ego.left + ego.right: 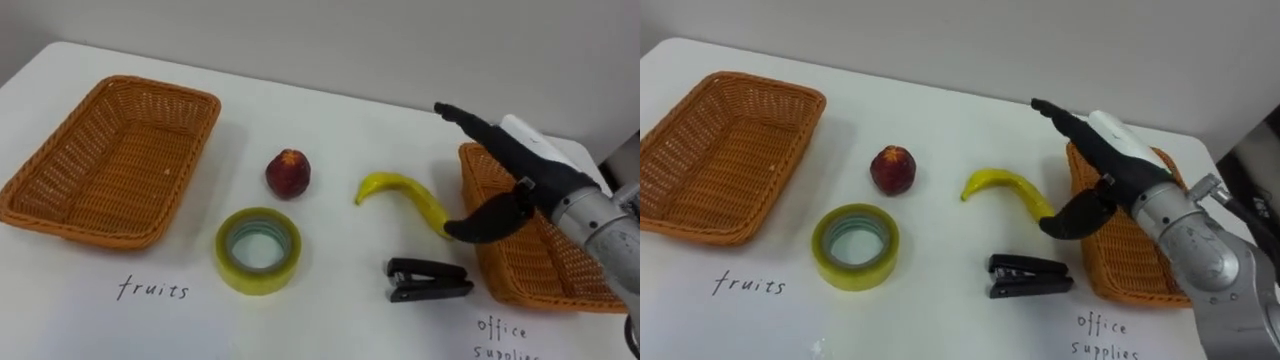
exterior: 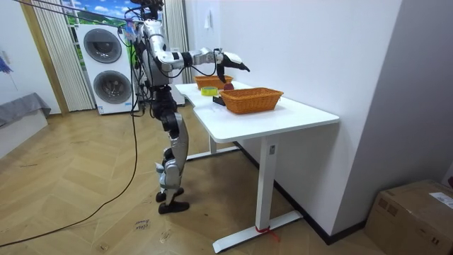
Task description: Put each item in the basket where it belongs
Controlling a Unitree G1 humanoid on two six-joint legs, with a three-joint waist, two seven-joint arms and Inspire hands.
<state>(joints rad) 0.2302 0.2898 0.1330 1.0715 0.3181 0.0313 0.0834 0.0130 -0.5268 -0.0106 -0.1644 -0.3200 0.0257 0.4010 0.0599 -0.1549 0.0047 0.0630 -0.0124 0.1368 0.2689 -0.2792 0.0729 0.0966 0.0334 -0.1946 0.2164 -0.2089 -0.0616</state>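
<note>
Nearest the robot, the handwritten fruits label (image 1: 152, 290) and office supplies label (image 1: 500, 335) are telling us which basket is which. Just beyond, the stapler (image 1: 428, 279) and tape roll (image 1: 257, 250) are lying loose on the worktop (image 1: 330, 310), and further back the banana (image 1: 400, 192) and peach (image 1: 288, 173) are waiting unsorted between the baskets. The fruits basket (image 1: 60, 225) is sitting empty on the left. The right hand (image 1: 515, 168) is hovering over the office basket (image 1: 530, 265), fingers stretching flat, thumb hanging down beside the banana's tip, grasping nothing. It is probably lining up on the stapler, though not touching it yet.
</note>
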